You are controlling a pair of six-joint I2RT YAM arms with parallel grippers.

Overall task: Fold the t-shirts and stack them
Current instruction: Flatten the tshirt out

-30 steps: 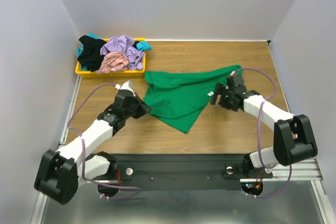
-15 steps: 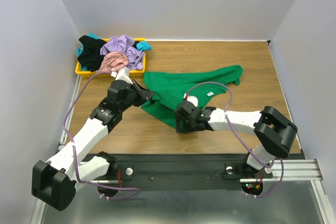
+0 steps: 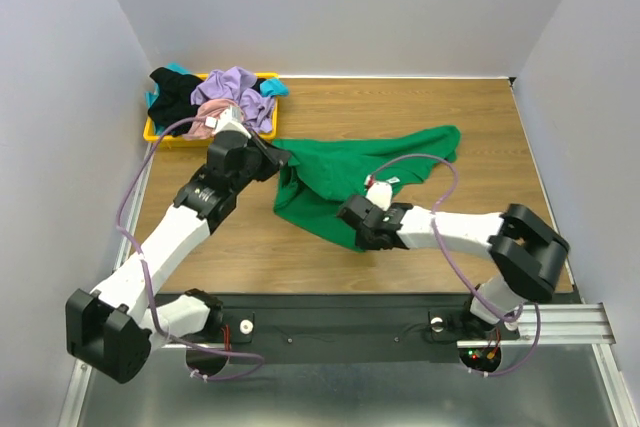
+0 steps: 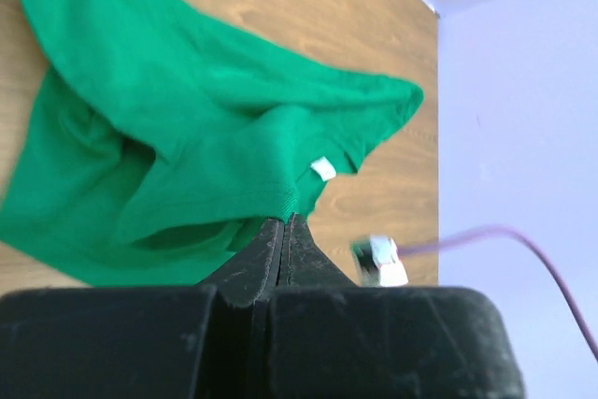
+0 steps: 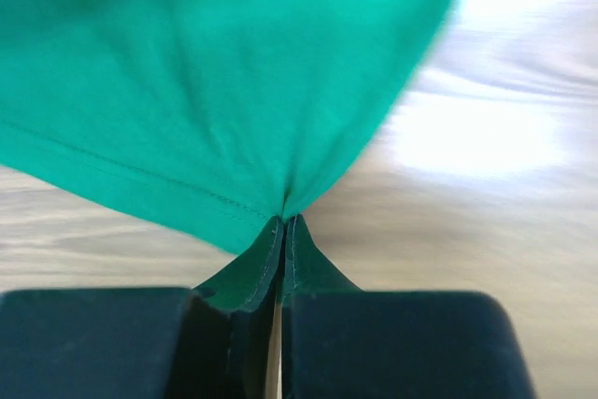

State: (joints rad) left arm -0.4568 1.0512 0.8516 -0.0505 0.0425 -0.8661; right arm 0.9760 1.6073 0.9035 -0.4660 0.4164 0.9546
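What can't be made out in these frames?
- Top view: the teal tee is mostly buried under the black tee in the tray; the tee count is unclear.
- Top view: the right gripper has its fingertips hidden under its own wrist.
- Left wrist view: the label on the green tee is too small to read.
- Right wrist view: the table is blurred; the green tee is cut off by the top edge.

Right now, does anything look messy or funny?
The green shirt is bunched and crooked, pinched by the left gripper and right gripper. Other shirts are heaped in the tray, some hanging over its rim.
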